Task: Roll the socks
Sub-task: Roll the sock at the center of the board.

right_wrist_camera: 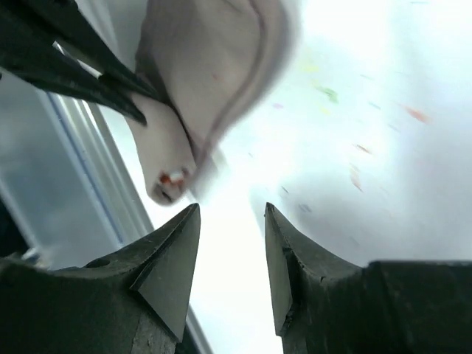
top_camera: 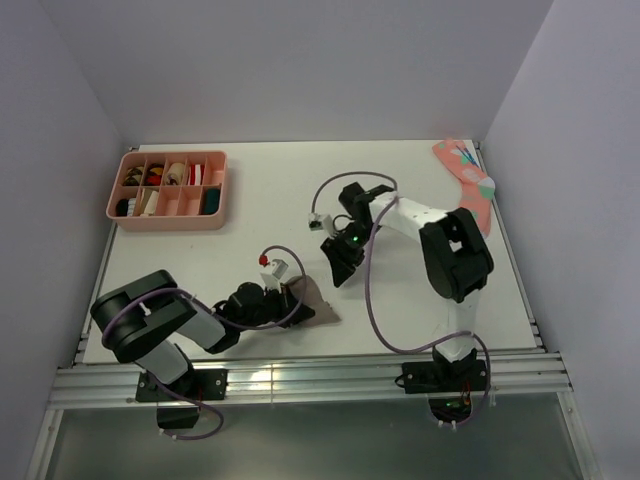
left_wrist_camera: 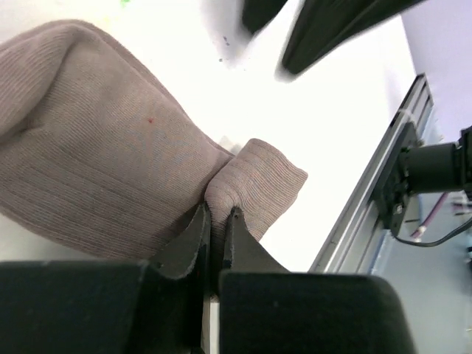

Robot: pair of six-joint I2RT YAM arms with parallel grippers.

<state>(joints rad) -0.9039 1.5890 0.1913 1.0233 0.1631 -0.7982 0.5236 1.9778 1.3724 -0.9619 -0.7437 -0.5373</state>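
A taupe-brown ribbed sock (left_wrist_camera: pixel 103 147) lies on the white table near its front edge, and shows in the top view (top_camera: pixel 320 300) just right of the left arm. My left gripper (left_wrist_camera: pixel 219 215) (top_camera: pixel 292 305) is shut on a pinched fold at the sock's end. My right gripper (right_wrist_camera: pixel 232 210) (top_camera: pixel 338 276) hangs open just behind that sock with nothing between its fingers. The same sock (right_wrist_camera: pixel 214 66) appears blurred at the top of the right wrist view. A coral-pink spotted sock also shows in the top view.
A coral-pink spotted sock (top_camera: pixel 466 182) lies at the table's back right corner. A pink compartment tray (top_camera: pixel 215 215) with small items stands at the back left. The metal rail (top_camera: pixel 320 378) of the table's front edge runs close to the taupe sock.
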